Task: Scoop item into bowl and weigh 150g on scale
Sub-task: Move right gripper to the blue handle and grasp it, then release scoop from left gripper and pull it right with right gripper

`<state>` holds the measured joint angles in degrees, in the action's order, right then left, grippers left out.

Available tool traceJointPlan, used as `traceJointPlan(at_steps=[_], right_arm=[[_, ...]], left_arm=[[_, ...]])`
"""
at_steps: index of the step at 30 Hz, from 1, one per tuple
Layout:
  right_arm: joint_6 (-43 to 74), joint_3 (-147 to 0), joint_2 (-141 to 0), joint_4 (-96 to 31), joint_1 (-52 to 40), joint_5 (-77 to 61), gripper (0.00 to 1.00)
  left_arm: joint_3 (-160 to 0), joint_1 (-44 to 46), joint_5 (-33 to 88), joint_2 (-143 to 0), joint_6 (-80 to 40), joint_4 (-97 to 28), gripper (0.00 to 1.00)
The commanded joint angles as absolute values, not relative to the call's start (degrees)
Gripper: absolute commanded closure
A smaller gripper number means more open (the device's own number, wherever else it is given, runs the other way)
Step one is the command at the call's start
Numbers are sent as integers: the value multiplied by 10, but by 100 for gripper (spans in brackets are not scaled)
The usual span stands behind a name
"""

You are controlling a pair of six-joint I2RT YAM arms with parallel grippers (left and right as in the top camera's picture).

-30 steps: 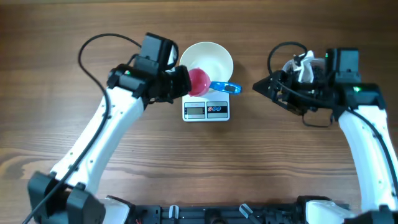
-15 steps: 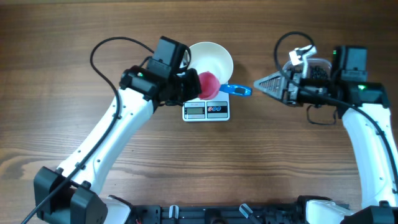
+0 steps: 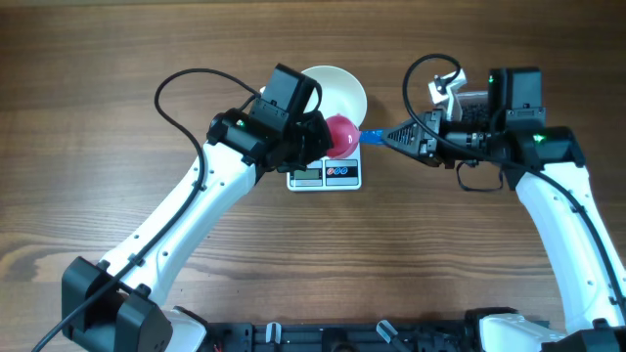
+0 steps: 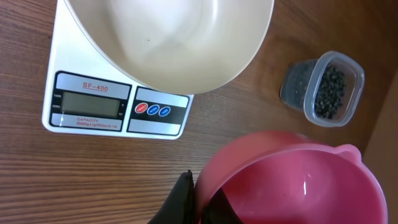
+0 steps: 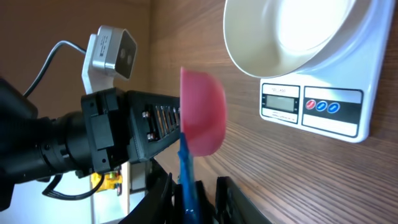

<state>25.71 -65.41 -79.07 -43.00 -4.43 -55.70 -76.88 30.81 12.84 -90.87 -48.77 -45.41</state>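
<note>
The desk [image 3: 117, 59] is smooth wood, so anything dropped on it would likely roll away. The scale [image 3: 325, 174] sits at centre frame in the overhead view with the white bowl [image 3: 337, 83] on it, and the bowl holds nothing yet. Both arms crowd in just beside them, and a bump from either could shove the bowl off the platform or upset the reading.

The pink scoop [image 3: 339, 135] hangs just right of the bowl, also unfilled and shared by two arms. The left pincer [image 4: 199, 202] is clamped tight on its rim. The right pincer [image 5: 196, 199] stands narrow around the blue handle [image 5: 186, 174], though I cannot tell whether its pads touch it. If the left lets go before the right grips firmly, the scoop could fall onto the scale. If both pull, it could twist free.

The clear tub [image 4: 323, 87] sits at the upper right of the left wrist view, well apart from the bowl. I judge it light enough to tip when dug into. The black beads [image 4: 331, 93] lie inside it and would scatter easily.
</note>
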Motion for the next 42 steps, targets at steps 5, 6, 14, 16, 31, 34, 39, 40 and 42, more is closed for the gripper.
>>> traceJointPlan(at_steps=[5,6,14,16,31,34,39,40,42], right_arm=[[260,-664,-782,-412,-52,-579,74],[262,-664,-782,-410,-52,-580,74],[272,-664,-782,-397,-52,-581,79],[272,-664,-782,-397,-52,-581,79],[274,-664,-782,-386,-52,-579,78],[275,-664,-782,-386,-52,-579,78],[282,-664,-782,-386,-52,-579,78],[285,-664,-782,-386,-52,-579,79],[285,-664,-782,-385,-52,-579,78]], left_arm=[[-768,311,125,-914,-515,-453,96],[-768,313,125,-914,-515,-453,96],[-768,314,125,-914,-514,-462,96],[-768,314,125,-914,-512,-462,96],[-768,314,123,-914,-454,-445,96],[-768,314,124,-914,-455,-443,96],[-768,314,125,-914,-465,-444,96],[-768,314,125,-914,-470,-444,96],[-768,314,126,-914,-474,-443,96]])
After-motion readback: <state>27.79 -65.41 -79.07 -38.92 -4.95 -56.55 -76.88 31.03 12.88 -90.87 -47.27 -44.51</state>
